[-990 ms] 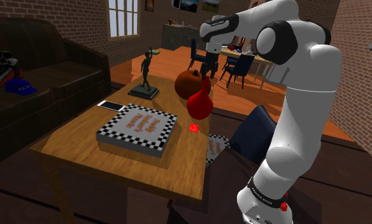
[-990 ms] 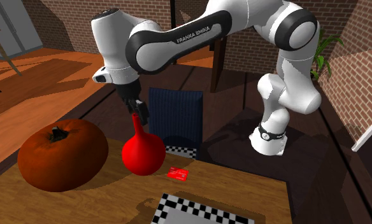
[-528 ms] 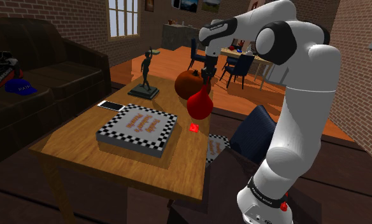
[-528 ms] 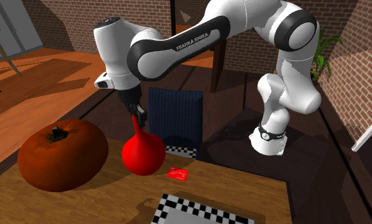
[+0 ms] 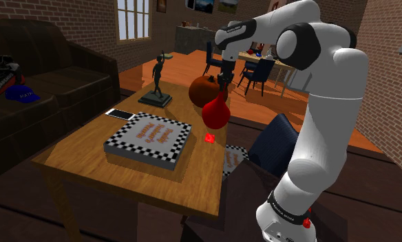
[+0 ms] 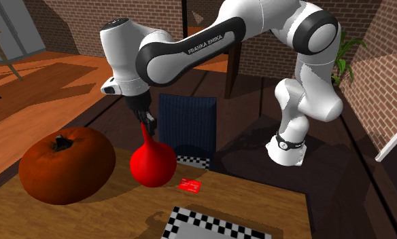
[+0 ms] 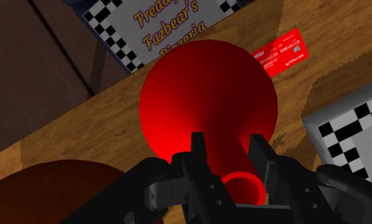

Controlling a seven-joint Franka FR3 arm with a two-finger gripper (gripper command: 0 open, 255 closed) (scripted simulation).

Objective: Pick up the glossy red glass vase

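Now | red vase [image 6: 151,163]: axis near-vertical, neck up | end effector [image 6: 148,123] clasps neck

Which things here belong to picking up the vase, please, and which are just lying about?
In the job:
glossy red bulbous vase
all-black two-finger gripper, clasping its neck

Lying about:
large dark-red pumpkin-like ball
small red card
flat box with chequered edges
dark figurine on a base
white phone
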